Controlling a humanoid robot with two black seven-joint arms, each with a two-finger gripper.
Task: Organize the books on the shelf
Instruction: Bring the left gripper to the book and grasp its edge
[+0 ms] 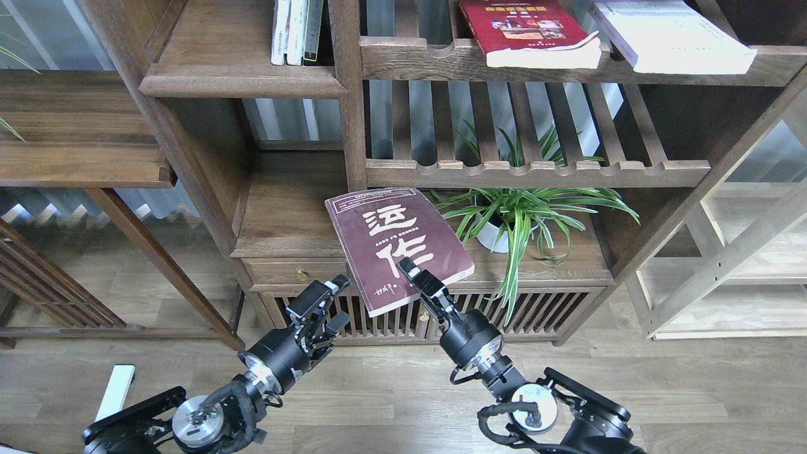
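The dark maroon book [394, 243] with big white characters hangs tilted in front of the low cabinet. My right gripper [413, 277] is shut on its lower edge. My left gripper [338, 304] is open and empty, just left of the book's lower left corner, not touching it. The bright red book [526, 31] and the thick white-lavender book [674, 34] lie flat on the upper slatted board at top right. The solid plank shelf [243, 82] with a rounded front edge is at upper left.
Thin pale-spined volumes [296, 31] stand at the back right of the plank shelf. A potted spider plant [517, 214] sits on the cabinet top [284, 233] right of the held book. A slatted board [536, 170] hangs above it. A pale wood rack [744, 252] stands at right.
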